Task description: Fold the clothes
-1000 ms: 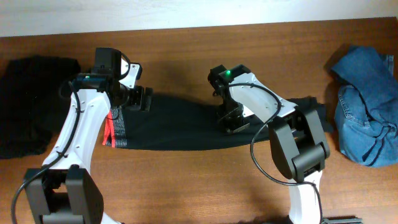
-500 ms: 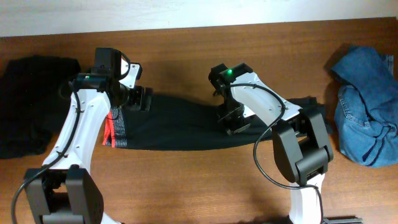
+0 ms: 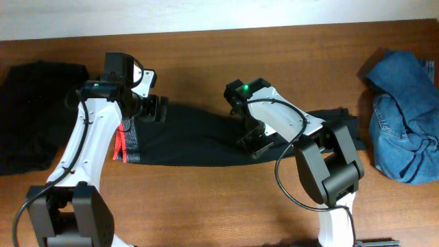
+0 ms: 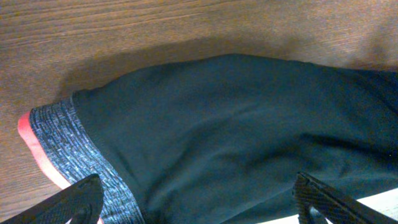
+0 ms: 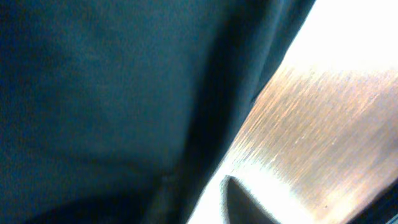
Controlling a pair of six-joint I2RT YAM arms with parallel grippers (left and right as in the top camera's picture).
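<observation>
Two arms reach over a brown table (image 3: 206, 62). Black trousers (image 3: 199, 137) lie on it in one long flat strip, from left to right across the middle. The waistband (image 3: 130, 140) is at the left end. It is grey, with a red stripe (image 3: 120, 145) along its edge.

The left gripper (image 3: 156, 110) hangs over the trousers just beside the waistband. In the left wrist view its fingers (image 4: 74, 202) stand wide apart at the two bottom corners. They hold nothing, and the trousers (image 4: 236, 124) lie under them.

The right gripper (image 3: 252, 140) is down at the middle of the trousers, near their front edge. Its own view is very blurry. It shows dark cloth (image 5: 93, 93) up close and a bit of table (image 5: 311, 124). I cannot tell if its fingers are wide or pinched, or if they hold the cloth.

A black cloth (image 3: 34, 116) lies at the far left of the table, apart from the trousers. A blue denim heap (image 3: 405, 123) lies at the far right.
</observation>
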